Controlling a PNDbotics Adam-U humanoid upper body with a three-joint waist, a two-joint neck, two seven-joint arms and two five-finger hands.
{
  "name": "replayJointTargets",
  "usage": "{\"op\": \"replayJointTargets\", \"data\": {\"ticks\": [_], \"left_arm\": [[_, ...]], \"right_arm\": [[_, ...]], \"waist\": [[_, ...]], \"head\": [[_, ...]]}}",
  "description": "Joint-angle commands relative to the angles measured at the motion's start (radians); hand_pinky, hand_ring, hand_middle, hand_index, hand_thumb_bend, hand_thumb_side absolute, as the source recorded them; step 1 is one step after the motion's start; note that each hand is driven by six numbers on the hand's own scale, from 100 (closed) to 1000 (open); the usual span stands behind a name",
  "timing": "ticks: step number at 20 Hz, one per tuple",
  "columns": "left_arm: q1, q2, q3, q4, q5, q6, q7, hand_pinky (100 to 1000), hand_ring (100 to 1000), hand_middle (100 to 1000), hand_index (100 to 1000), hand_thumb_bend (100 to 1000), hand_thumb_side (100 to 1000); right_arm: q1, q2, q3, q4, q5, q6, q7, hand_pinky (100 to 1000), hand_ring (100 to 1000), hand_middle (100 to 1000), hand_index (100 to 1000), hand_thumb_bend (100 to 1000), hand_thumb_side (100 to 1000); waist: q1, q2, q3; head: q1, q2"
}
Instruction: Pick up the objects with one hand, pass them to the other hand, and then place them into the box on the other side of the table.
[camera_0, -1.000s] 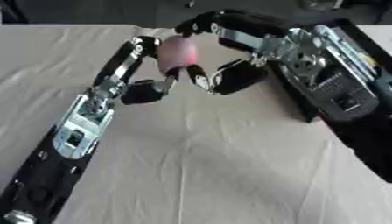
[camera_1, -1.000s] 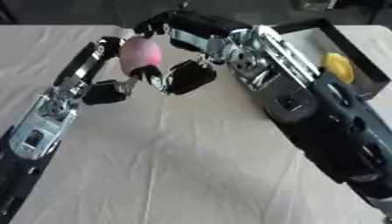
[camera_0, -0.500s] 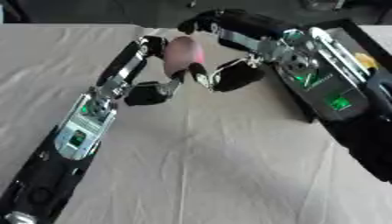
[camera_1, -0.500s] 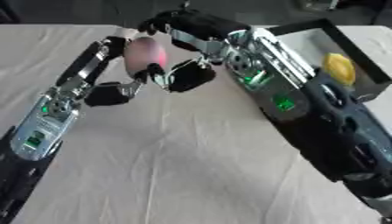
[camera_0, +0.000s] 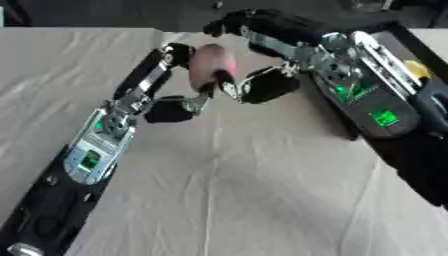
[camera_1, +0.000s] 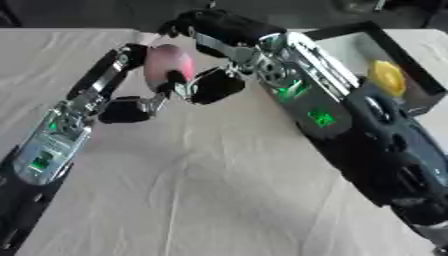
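- Lying nearest and bare of things: a cloth-covered tabletop (camera_0: 245, 200), both arms crossing over it toward the far middle.
- Reaching in from the left: the left hand (camera_0: 179, 90), fingers curling around a pink rounded object (camera_0: 210, 62) and holding it up clear of the cloth.
- Meeting it from the right: the right hand (camera_0: 262, 75), fingers curling in against the same pink object from the other side, one dark fingertip pressing at its lower edge.
- Judging from that shared hold: pick-up looking done, handover sitting midway, with both hands touching the pink object and neither clear of it.
- Waiting further right, at the far right edge of the tabletop: a dark-walled box (camera_1: 350, 35), partly hidden behind the right arm.
- Resting inside that box: a yellow object (camera_1: 387, 77), suggesting one thing already delivered.
- Remaining, as a judgement: letting go with the left hand, carrying the pink object right, and setting it down in the box beside the yellow one.
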Motion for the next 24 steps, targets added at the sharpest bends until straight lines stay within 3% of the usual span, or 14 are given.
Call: {"op": "replayJointTargets", "data": {"ticks": [1, 7, 12, 16, 20, 24], "left_arm": [[-0.019, 0.003, -0.002, -0.03, 0.002, -0.006, -0.001, 715, 616, 518, 459, 100, 203], [-0.02, 0.006, -0.003, -0.042, -0.018, -0.02, 0.006, 716, 620, 523, 461, 100, 175], [-0.02, 0.005, -0.003, -0.041, -0.051, -0.03, 0.017, 716, 621, 523, 463, 100, 167], [-0.019, 0.002, -0.005, -0.042, -0.054, -0.034, 0.02, 716, 620, 522, 463, 100, 166], [-0.02, 0.002, -0.007, -0.047, -0.052, -0.036, 0.021, 716, 620, 522, 463, 100, 162], [-0.019, 0.002, -0.008, -0.046, -0.053, -0.034, 0.019, 717, 620, 523, 463, 100, 162]], "right_arm": [[-0.012, -0.003, -0.007, -0.001, -0.016, -0.004, 0.019, 932, 918, 840, 941, 100, 416], [-0.011, -0.005, -0.009, 0.018, -0.031, 0.0, 0.075, 935, 921, 841, 956, 100, 474], [-0.011, -0.006, -0.017, 0.035, -0.058, 0.016, 0.128, 935, 912, 753, 905, 100, 447], [-0.008, -0.002, -0.022, 0.046, -0.091, 0.034, 0.103, 929, 882, 684, 837, 100, 358], [-0.007, 0.0, -0.022, 0.051, -0.121, 0.058, 0.051, 917, 825, 596, 761, 100, 153], [-0.005, -0.001, -0.02, 0.05, -0.165, 0.082, 0.001, 910, 786, 531, 702, 100, 150]], "waist": [[-0.009, -0.023, 0.002], [-0.01, -0.023, 0.002], [-0.01, -0.022, 0.001], [-0.009, -0.021, 0.0], [-0.009, -0.02, 0.0], [-0.01, -0.02, -0.001]], "head": [[0.001, 0.006], [0.002, 0.006], [0.003, 0.006], [0.004, 0.006], [0.005, 0.006], [0.005, 0.006]]}}
